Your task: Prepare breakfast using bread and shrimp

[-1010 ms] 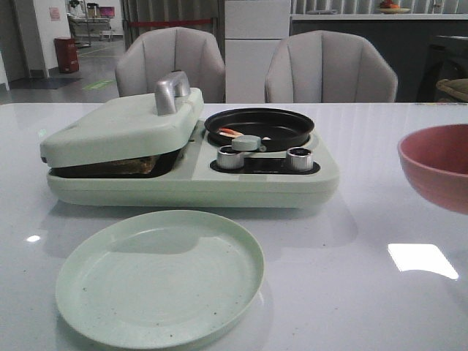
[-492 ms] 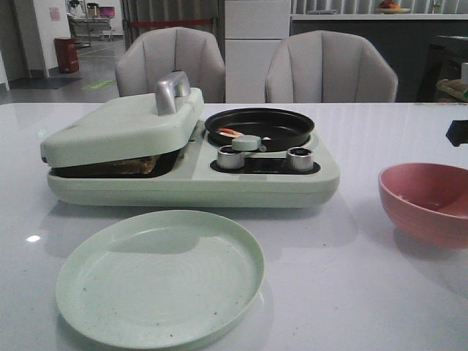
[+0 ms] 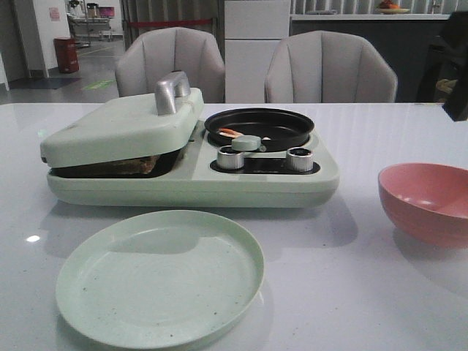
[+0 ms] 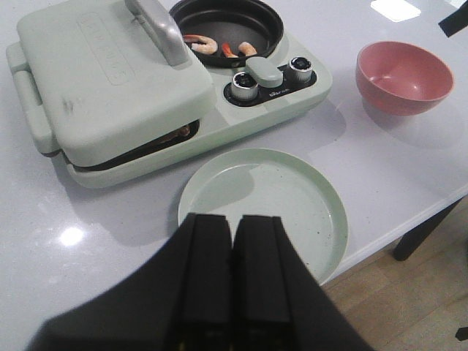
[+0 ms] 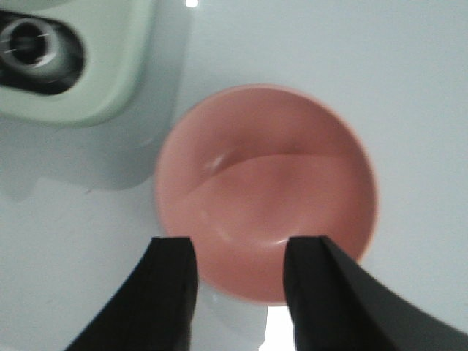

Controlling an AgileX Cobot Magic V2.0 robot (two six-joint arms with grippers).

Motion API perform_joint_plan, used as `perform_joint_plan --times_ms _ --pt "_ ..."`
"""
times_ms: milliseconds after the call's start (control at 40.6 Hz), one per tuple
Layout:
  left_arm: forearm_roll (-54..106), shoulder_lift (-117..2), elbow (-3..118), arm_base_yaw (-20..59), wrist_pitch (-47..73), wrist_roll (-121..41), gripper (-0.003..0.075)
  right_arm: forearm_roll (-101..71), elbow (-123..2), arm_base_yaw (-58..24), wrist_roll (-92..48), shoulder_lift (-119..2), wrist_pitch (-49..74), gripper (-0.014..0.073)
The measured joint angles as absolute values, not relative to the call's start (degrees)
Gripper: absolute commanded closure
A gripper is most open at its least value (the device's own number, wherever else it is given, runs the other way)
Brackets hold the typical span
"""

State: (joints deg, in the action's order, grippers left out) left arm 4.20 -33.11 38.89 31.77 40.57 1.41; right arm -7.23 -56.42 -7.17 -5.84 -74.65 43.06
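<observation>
Right claw (image 5: pixel 238 281) is open, jaws apart, nothing between them, hanging above the pink bowl (image 5: pixel 267 194). Left claw (image 4: pixel 232 274) is closed, fingers pressed together, holding nothing, up over the near edge of the green plate (image 4: pixel 265 208).

Shrimp (image 4: pixel 203 44): I see curved orange-and-white pieces lying in the black round pan (image 4: pixel 227 22) at the right side of the breakfast maker (image 3: pixel 190 157). From the front only a sliver of orange shows over the pan rim.

Bread (image 3: pixel 139 165): a brown edge shows in the gap under the grill lid (image 3: pixel 121 128) on the left half of the machine. I can't tell how many slices. The lid is down but not fully flat, resting slightly propped, with its silver handle (image 3: pixel 170 91) on top.

Two silver knobs (image 3: pixel 230 157) sit on the black panel in front of the pan, with a small green lever between them.

The plate sits bare on the white worktop (image 3: pixel 329 278), just in front of the machine. The bowl stands upright to the right, well apart from the machine and plate.

Two grey chairs (image 3: pixel 329 67) stand behind the worktop.
</observation>
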Motion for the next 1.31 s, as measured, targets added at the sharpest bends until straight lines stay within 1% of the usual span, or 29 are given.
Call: perform_joint_plan --times_ms 98,197,443,616,714,936,960,1010,1059,1157,1231,1256,1305 --pt "4.2 -33.1 38.9 31.8 40.6 1.4 0.0619 -7.2 -53.1 -11.9 -5.7 -67.7 44.1 0.0183" --pt "4.2 -33.1 38.9 31.8 40.6 1.4 0.0619 -7.2 -49.8 -13.7 -5.3 -60.8 45.6 0.0183" --pt "4.2 -33.1 38.9 31.8 40.6 1.4 0.0619 -6.3 -44.4 -13.9 -4.6 -40.7 52.8 0.0183" --pt "4.2 -33.1 38.9 31.8 40.6 1.4 0.0619 -2.3 -42.5 -13.9 -0.9 -29.1 62.1 0.0183" --pt "4.2 -33.1 38.9 31.8 40.6 1.4 0.0619 -1.2 -41.8 -13.9 0.5 -24.4 66.2 0.0183" --pt "4.2 -33.1 38.9 31.8 40.6 1.4 0.0619 -1.9 -39.8 -13.9 0.9 -16.0 67.5 0.0187" --pt "4.2 -33.1 38.9 31.8 40.6 1.4 0.0619 -2.2 -39.5 -13.9 0.9 -15.7 67.6 0.0194" --pt "4.2 -33.1 38.9 31.8 40.6 1.4 0.0619 -2.8 -38.9 -13.9 1.0 -15.2 67.7 0.0239" --pt "4.2 -33.1 38.9 31.8 40.6 1.4 0.0619 -3.4 -38.4 -13.9 1.0 -14.9 67.7 0.0302" --pt "4.2 -33.1 38.9 31.8 40.6 1.4 0.0619 -4.2 -37.3 -13.9 1.1 -14.8 67.6 0.0456" --pt "4.2 -33.1 38.9 31.8 40.6 1.4 0.0619 -4.6 -36.6 -13.9 1.1 -14.8 67.2 0.0547" --pt "4.2 -33.1 38.9 31.8 40.6 1.4 0.0619 -4.6 -36.5 -13.9 1.1 -14.8 67.2 0.0564" --pt "4.2 -33.1 38.9 31.8 40.6 1.4 0.0619 -4.6 -36.3 -13.9 1.1 -14.8 67.1 0.0554"
